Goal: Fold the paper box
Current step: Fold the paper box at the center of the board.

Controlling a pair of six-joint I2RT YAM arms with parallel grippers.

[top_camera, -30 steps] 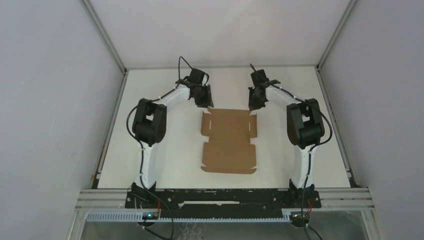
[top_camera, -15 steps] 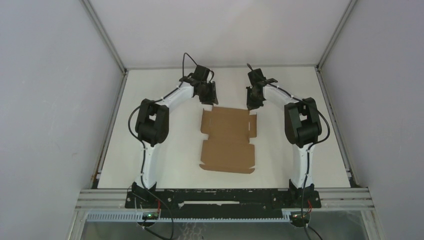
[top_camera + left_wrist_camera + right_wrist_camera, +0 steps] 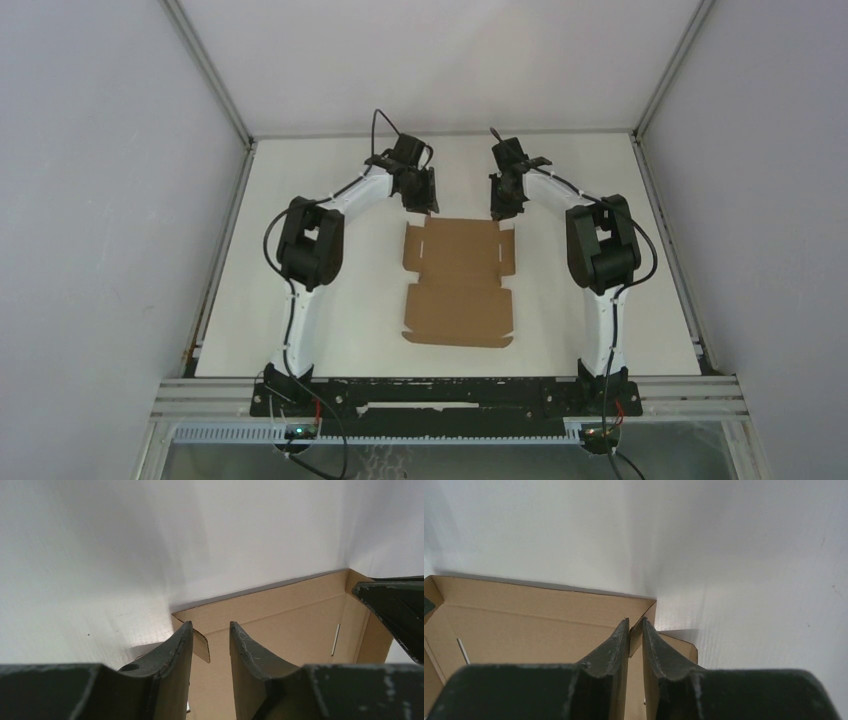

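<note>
Box point(image 3: 455, 285) lies flat on the table point(image 3: 330, 290), centred between the arms. Its long axis runs from the bases straight away. Most of the sheet lies back toward the bases from both finger pairs, and only its far edge strip reaches them.

Left fingers point(image 3: 181, 650): at the far-left corner, apart with a clear gap. A corner of the box stands in that gap, close to one finger and clear of the other. They look unclamped, holding nothing.

Right fingers point(image 3: 616, 647): at the far-right corner, nearly together with only a thin slit between them. A box corner sits in the slit. Can't tell if it's pinched or just straddled.

Key relation: the far edge runs crosswise from one pair to the other, square to the long axis. From each pair the box body lies inward and back toward the bases. Neither arm is nearer, since each is on its own corner, about level.

My read: the far strip gets folded back toward the bases, both arms together. An uneven pull would likely skew the sheet.

Beyond the fingers there is table, then the back wall point(image 3: 440, 60).
</note>
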